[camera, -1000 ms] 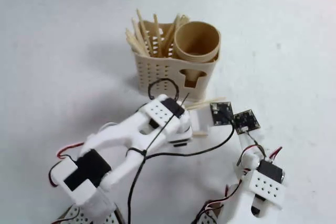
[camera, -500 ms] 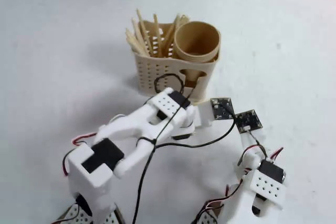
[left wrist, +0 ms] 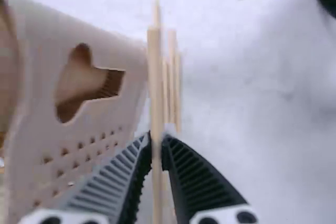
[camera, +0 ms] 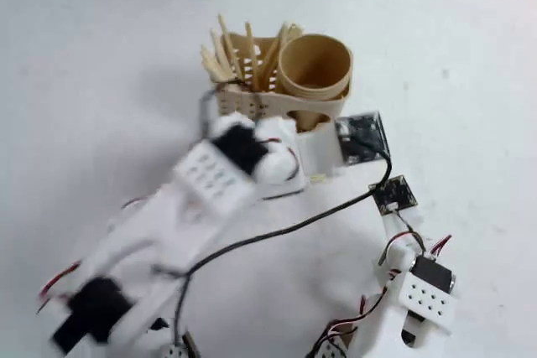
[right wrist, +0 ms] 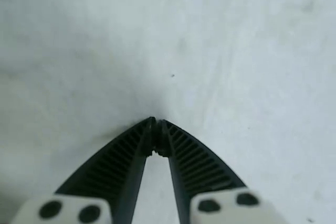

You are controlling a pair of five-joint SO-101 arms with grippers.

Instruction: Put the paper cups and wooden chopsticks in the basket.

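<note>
White table [camera: 101, 81] spans the whole high view. Left arm [camera: 201, 182] runs diagonally from the lower left of the frame up to the centre, its wrist end against the near wall of the basket. Basket [camera: 252, 106], perforated and cream-coloured, stands upright at upper centre. Its cut-out side [left wrist: 47, 129] is close beside the left gripper in the left wrist view. Right arm [camera: 424, 291] sits at the lower right of the frame, well apart from the basket. A stack of nested paper cups [camera: 315, 64] stands upright inside the right half of the basket, mouth up. A bundle of chopsticks [camera: 243, 56] stands in the left half, tips fanning above the rim. Left gripper [left wrist: 156, 140] is clamped on the held chopsticks [left wrist: 155, 66], which extend out past the fingertips beside the basket wall. Motion blur prevents a count of them. Right gripper [right wrist: 155, 129] has its jaws closed tip to tip, holding nothing, over bare table.
</note>
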